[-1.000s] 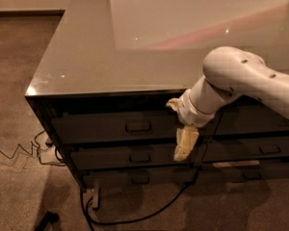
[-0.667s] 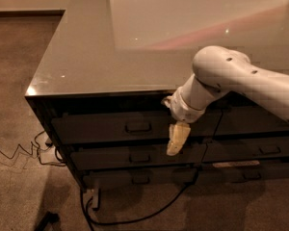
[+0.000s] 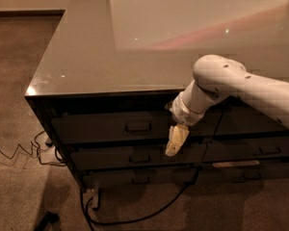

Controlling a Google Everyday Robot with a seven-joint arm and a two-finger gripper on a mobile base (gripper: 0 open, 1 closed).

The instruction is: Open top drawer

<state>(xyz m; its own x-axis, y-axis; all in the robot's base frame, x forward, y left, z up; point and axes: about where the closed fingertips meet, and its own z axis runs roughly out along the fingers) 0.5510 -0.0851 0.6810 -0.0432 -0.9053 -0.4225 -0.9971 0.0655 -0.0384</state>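
Dim; tabletop (image 3: 86,57) glare above gripper (image 3: 172,149).

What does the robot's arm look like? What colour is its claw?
The arm is smooth, white and tube-shaped, with a fat rounded elbow. Its claw is pale yellowish-tan and blocky; it hangs low in front of the top drawer.

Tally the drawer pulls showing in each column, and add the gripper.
Left-column pulls: 3 (top drawer, middle drawer, bottom drawer)
Right-column pulls: 2
Gripper: 1, hanging right of and slightly below the top drawer's pull
Total: 6
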